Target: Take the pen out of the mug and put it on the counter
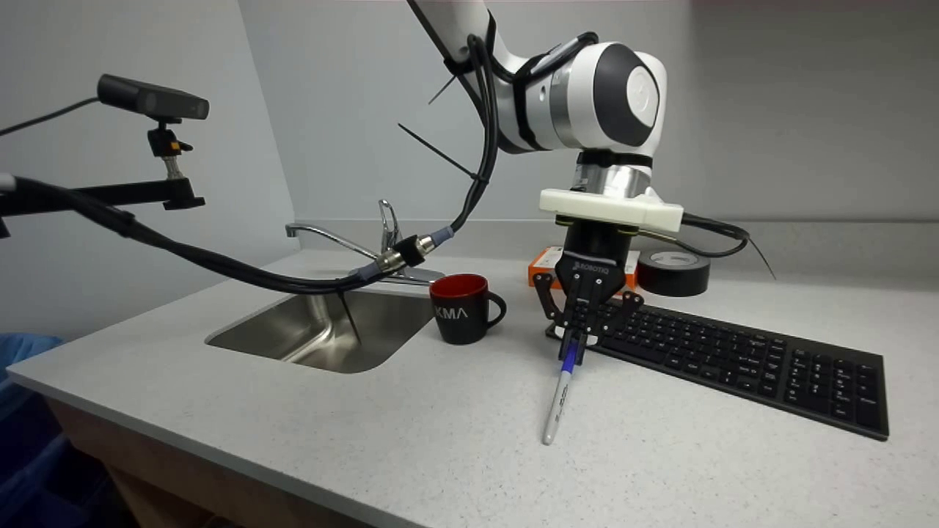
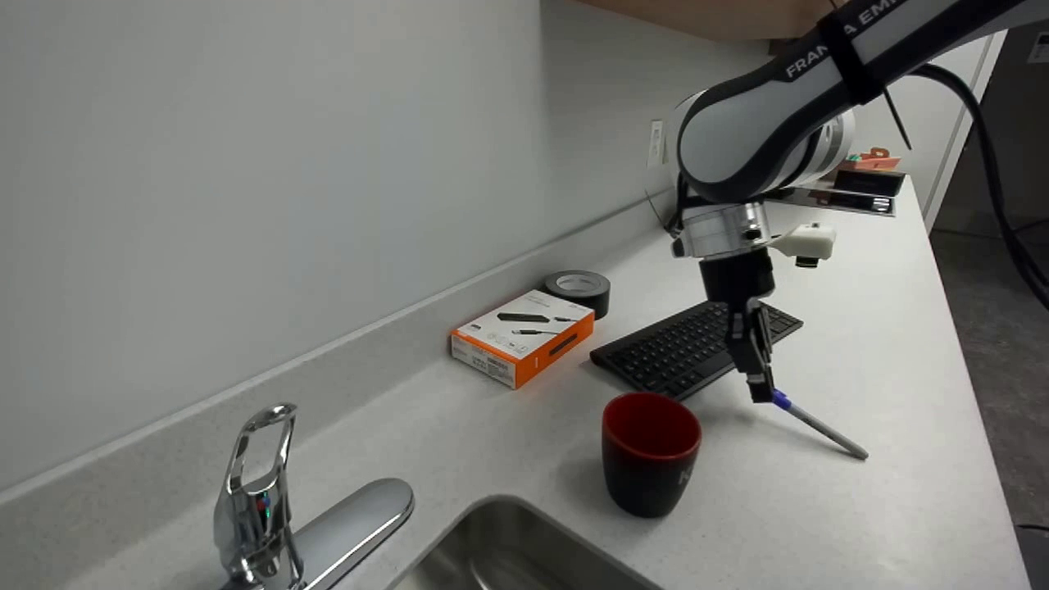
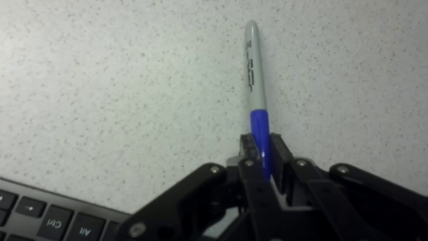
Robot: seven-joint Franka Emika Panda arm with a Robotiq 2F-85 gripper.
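The pen (image 1: 559,400) has a blue cap and a whitish barrel, and it also shows in an exterior view (image 2: 819,425) and in the wrist view (image 3: 255,77). My gripper (image 3: 260,142) is shut on the blue cap, one finger on each side. The grip also shows in both exterior views, at the gripper (image 1: 571,355) and the gripper (image 2: 762,393). The pen slants down over the counter (image 1: 440,440); I cannot tell whether its whitish end touches it. The dark mug (image 1: 459,323) with a red inside (image 2: 651,422) stands upright beside the sink, apart from the gripper.
A black keyboard (image 1: 733,359) lies beside and behind the gripper. An orange-and-white box (image 2: 524,336) and a black tape roll (image 2: 578,291) sit by the wall. The steel sink (image 1: 330,337) and faucet (image 2: 262,500) are on the mug's far side from the gripper.
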